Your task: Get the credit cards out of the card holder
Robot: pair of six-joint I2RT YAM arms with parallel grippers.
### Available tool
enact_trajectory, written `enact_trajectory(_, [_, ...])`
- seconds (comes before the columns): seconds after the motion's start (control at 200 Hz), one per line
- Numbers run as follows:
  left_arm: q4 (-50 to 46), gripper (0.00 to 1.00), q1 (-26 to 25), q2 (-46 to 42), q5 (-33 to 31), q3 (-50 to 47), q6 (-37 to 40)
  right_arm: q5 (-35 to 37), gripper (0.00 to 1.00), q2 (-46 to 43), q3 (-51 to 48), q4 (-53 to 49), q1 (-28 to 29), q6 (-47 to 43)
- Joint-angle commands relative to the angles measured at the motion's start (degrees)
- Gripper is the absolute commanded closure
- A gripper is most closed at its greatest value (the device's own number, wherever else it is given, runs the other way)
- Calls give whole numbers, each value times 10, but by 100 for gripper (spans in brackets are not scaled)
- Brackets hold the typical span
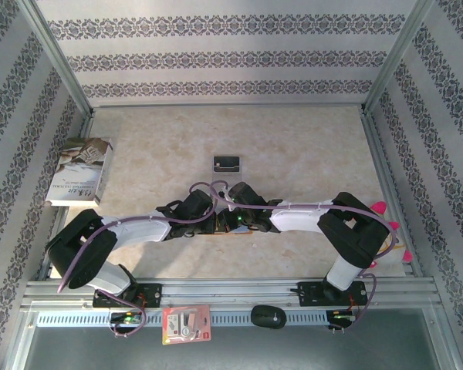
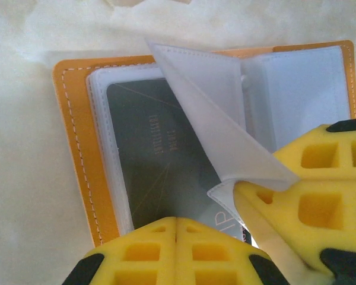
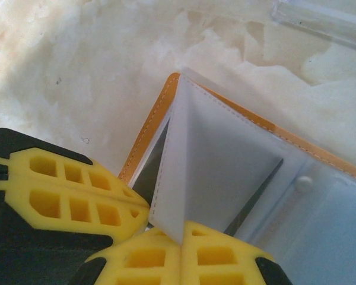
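The orange card holder point(image 2: 71, 130) lies open on the table, its clear sleeves fanned out. A dark grey credit card point(image 2: 148, 154) sits in the left sleeve. My left gripper point(image 2: 177, 221) is shut at that card's near edge, which runs in under the fingertips. My right gripper point(image 3: 181, 237) is shut on a translucent sleeve page point(image 3: 213, 160) and holds it lifted off the card point(image 3: 149, 172). From above, both grippers point(image 1: 225, 220) meet over the holder at the table's middle. Another black credit card point(image 1: 227, 163) lies flat just beyond them.
A book point(image 1: 81, 169) leans at the left wall. A red-and-white packet point(image 1: 187, 324) and a black oval object point(image 1: 268, 316) rest on the front rail. A clear plastic stand point(image 3: 320, 21) lies past the holder. Patterned walls enclose three sides.
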Motion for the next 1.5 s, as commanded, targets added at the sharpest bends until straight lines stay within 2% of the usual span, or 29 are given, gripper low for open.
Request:
enact_trajectory(0.0, [-49,100,-4,20,1,-4,12,31,90,-18,-10,-5,-2,17])
enact_trajectory(0.2, [-43,100,-3,22,5,-7,9,157,65,-74,-23,-101,-5,58])
enact_trajectory(0.355, [-39,100,-2,24,6,-9,11,231,58,-130,-41,-161,-9,80])
enact_trajectory(0.43, [-36,100,-1,27,7,-8,13,241,57,-148,-42,-184,-17,81])
enact_trajectory(0.495, [-35,100,0,28,8,-6,15,214,60,-170,-47,-169,-23,55])
enact_trajectory(0.585, [-34,100,0,24,8,-7,16,107,59,-186,-42,-114,-29,11])
enact_trajectory(0.71, [-32,100,1,21,8,-6,17,-10,62,-131,12,-120,-35,-6])
enact_trajectory(0.764, [-30,100,1,20,9,-7,16,-30,68,-99,27,-117,-35,-1])
enact_trajectory(0.829, [-27,100,1,19,10,-9,15,-47,70,-66,43,-117,-37,5])
enact_trajectory(1.074, [-25,100,1,17,12,-9,16,-58,80,5,86,-189,-43,3])
enact_trajectory(1.329, [-18,100,1,20,15,-9,14,-54,83,-35,29,-234,-41,6])
enact_trajectory(1.494, [-17,100,3,20,15,-10,15,-23,86,-66,-1,-276,-42,14])
